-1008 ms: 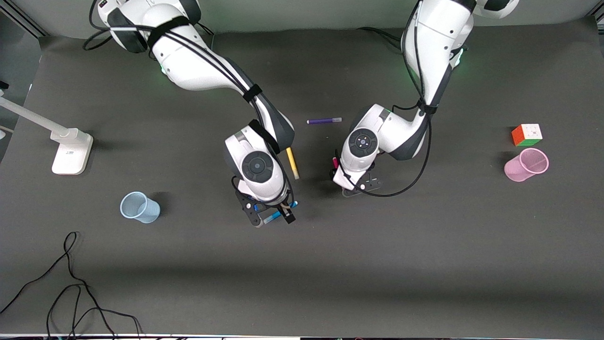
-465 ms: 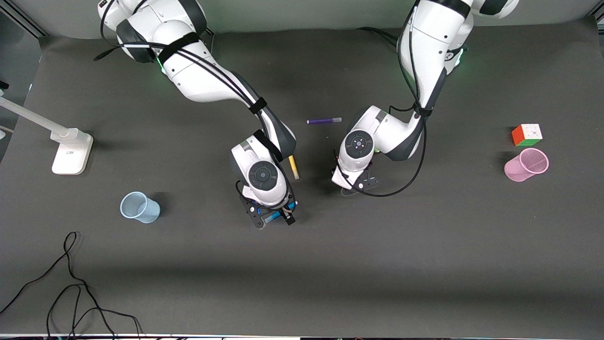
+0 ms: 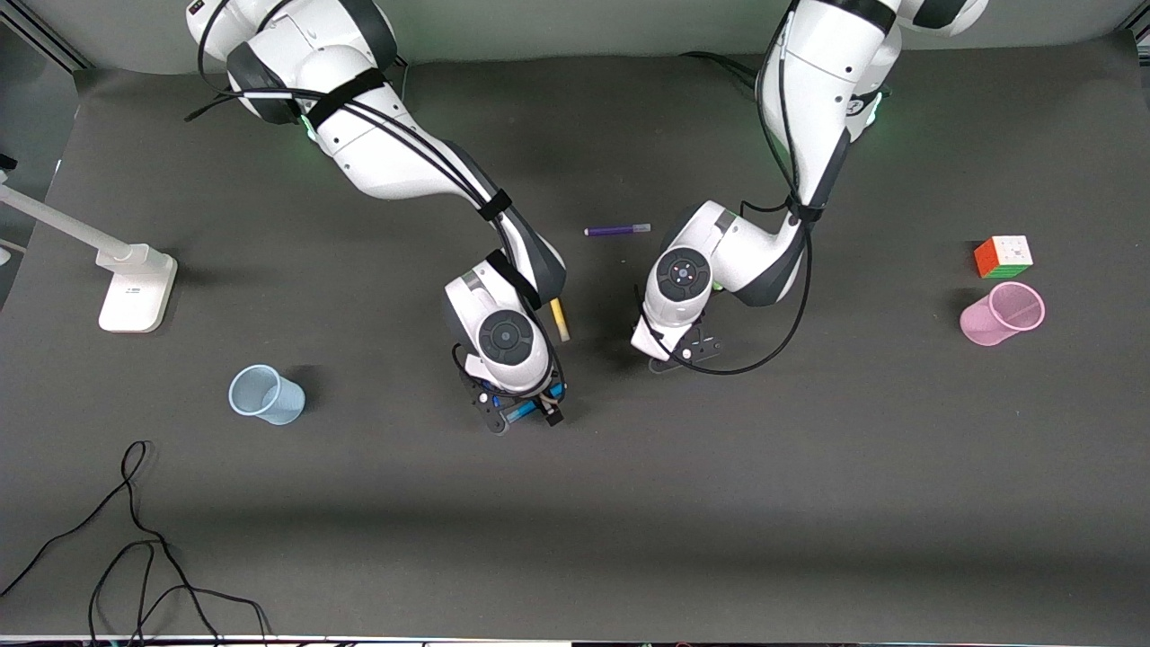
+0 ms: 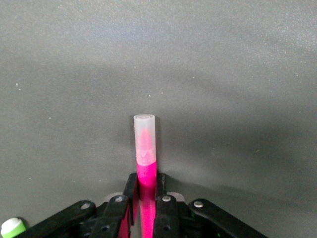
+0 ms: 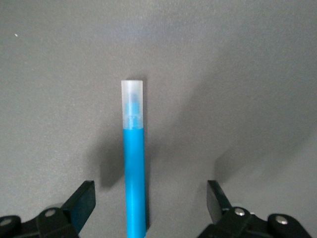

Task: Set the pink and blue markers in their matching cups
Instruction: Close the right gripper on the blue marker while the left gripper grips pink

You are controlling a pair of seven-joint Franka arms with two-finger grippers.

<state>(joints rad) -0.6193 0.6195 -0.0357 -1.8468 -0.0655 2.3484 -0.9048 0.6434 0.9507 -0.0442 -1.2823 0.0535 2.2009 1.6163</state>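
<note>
My left gripper is shut on the pink marker, whose pale cap points away from the wrist, low over the dark mat. In the front view this gripper is near the table's middle and the marker is hidden under the wrist. My right gripper is open, with its fingers on either side of the blue marker, which lies on the mat untouched. It also shows in the front view. The blue cup stands toward the right arm's end. The pink cup stands toward the left arm's end.
A yellow marker lies between the two wrists and a purple marker lies nearer the bases. A green marker end shows beside my left gripper. A colour cube sits by the pink cup. A white stand and loose cables are at the right arm's end.
My right gripper has come down lower around the blue marker. My left wrist has shifted slightly and now covers the pink marker end that showed before.
</note>
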